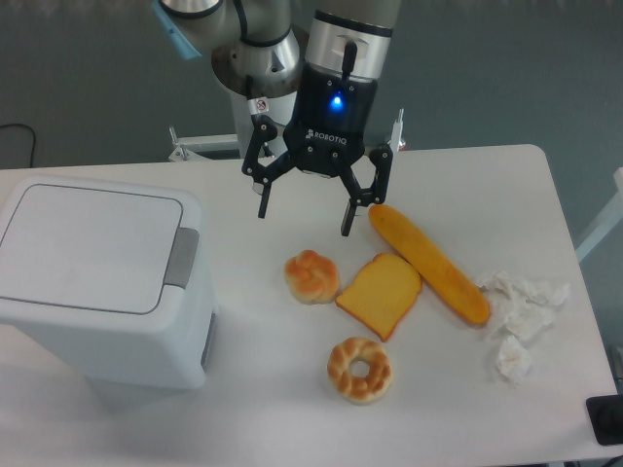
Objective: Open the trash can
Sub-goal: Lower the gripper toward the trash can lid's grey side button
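The trash can (102, 282), a large white boxy bin, stands at the left end of the worktop (292, 409), and its flat rectangular lid (90, 245) lies shut, so nothing of the interior or of any contents can be seen. The grey push tab (181, 258) sits at the lid's right edge, on the side of the trash can that faces the bread items. The gripper (302, 208) hangs above the worktop to the upper right of the trash can, well apart from it, with its fingers (263, 199) spread wide and nothing between them. The step in hand is judged to be the approach: no part of the gripper touches the trash can, and the opening itself is not yet begun. The next move appears to call for travel toward the trash can and a descent onto the push tab, probably with one fingertip or with the fingers drawn together, pressing squarely enough to release the lid. To the right of the trash can lie a bread roll (311, 275), a toast slice (381, 294), a baguette (429, 264) and a ring-shaped pastry (359, 369); crumpled paper (519, 316) lies farthest from it.
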Action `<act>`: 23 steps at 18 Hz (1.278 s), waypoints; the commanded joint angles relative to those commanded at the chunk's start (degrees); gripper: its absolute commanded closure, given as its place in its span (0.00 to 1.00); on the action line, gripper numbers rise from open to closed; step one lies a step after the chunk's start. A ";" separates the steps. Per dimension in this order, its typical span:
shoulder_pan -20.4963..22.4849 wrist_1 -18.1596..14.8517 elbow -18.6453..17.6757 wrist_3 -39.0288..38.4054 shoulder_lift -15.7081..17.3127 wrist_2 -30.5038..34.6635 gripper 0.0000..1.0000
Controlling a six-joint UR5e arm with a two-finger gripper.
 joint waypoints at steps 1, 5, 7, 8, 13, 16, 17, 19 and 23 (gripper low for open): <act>0.00 0.00 0.09 0.00 -0.09 -0.09 0.00; -0.09 0.00 0.26 -1.31 -0.35 -1.75 0.00; 0.00 0.00 0.96 -3.68 -0.88 -3.68 0.00; 0.00 0.09 1.14 -4.91 -1.23 -3.69 0.00; -0.09 0.18 1.14 -9.31 -2.20 -3.87 0.00; -0.09 0.18 0.62 -10.19 -2.28 -4.92 0.00; -0.17 0.18 0.53 -10.63 -2.29 -5.18 0.00; -0.61 0.18 0.09 -10.90 -2.37 -5.19 0.00; -1.32 0.18 0.00 -10.99 -3.07 -5.19 0.00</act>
